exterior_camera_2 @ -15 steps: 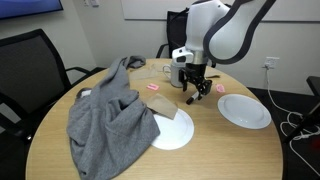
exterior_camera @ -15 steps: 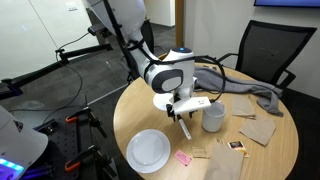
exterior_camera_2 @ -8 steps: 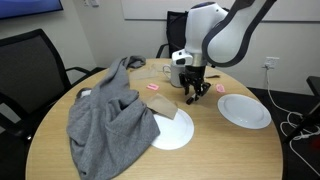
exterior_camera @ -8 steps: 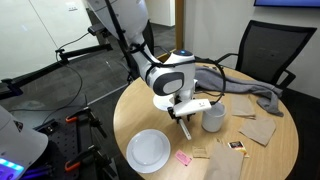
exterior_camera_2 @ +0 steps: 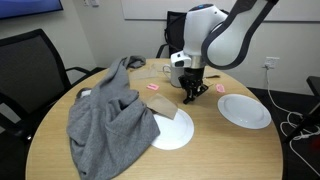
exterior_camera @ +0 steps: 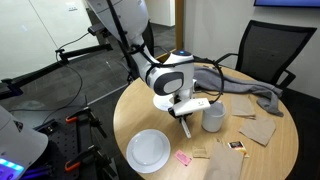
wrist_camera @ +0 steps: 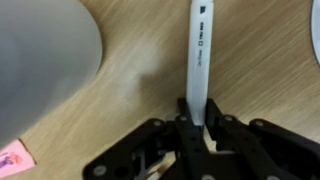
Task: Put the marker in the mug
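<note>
The gripper point(exterior_camera: 183, 116) was closed on the marker point(exterior_camera: 185, 129), pinching it near one end so most of its length stuck out sideways from the jaws. In the wrist view the marker point(wrist_camera: 198, 55) ran straight out from between the jaws, its white barrel and printing plain to see. Holding it by the end looked deliberate: it left a long free end to go into the mug first, with the jaws staying above the rim.

The mug point(exterior_camera: 213, 117) stood upright with its mouth up, just right of the gripper on the table point(exterior_camera: 130, 105). The marker was outside the mug and beside it. It was below rim level, close to the tabletop, and I could not tell whether it touched. By my reading it needed lifting and moving right before it could go into the mug.

A plate point(exterior_camera: 149, 150) lay to the near left, apart from the mug and out of that path.

The arm point(exterior_camera: 168, 75) reached in over the far-left edge of the table. It bent at the wrist so the gripper pointed down, leaning a little, and the marker lay nearly flat. In an exterior view the mug showed beside the gripper point(exterior_camera_2: 192, 91).
</note>
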Robot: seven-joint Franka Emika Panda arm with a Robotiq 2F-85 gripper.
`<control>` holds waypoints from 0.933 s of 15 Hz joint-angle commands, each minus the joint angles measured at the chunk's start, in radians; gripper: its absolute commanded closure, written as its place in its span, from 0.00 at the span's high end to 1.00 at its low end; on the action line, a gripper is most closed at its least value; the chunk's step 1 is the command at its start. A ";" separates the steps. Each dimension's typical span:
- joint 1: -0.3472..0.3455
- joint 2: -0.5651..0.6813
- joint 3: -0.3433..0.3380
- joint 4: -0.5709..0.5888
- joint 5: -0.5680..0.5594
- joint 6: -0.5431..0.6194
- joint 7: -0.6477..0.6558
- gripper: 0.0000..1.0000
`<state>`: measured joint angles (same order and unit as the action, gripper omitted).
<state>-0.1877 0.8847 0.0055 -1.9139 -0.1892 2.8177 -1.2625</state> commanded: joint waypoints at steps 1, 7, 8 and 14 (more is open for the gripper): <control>0.025 -0.042 0.007 -0.015 -0.023 -0.090 0.050 0.05; 0.082 -0.157 0.039 -0.089 0.017 -0.127 0.263 0.05; 0.095 -0.172 0.038 -0.094 0.011 -0.122 0.304 0.05; 0.151 -0.272 0.046 -0.102 0.012 -0.196 0.547 0.05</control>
<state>-0.0523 0.6941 0.0459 -1.9811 -0.1816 2.6863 -0.8145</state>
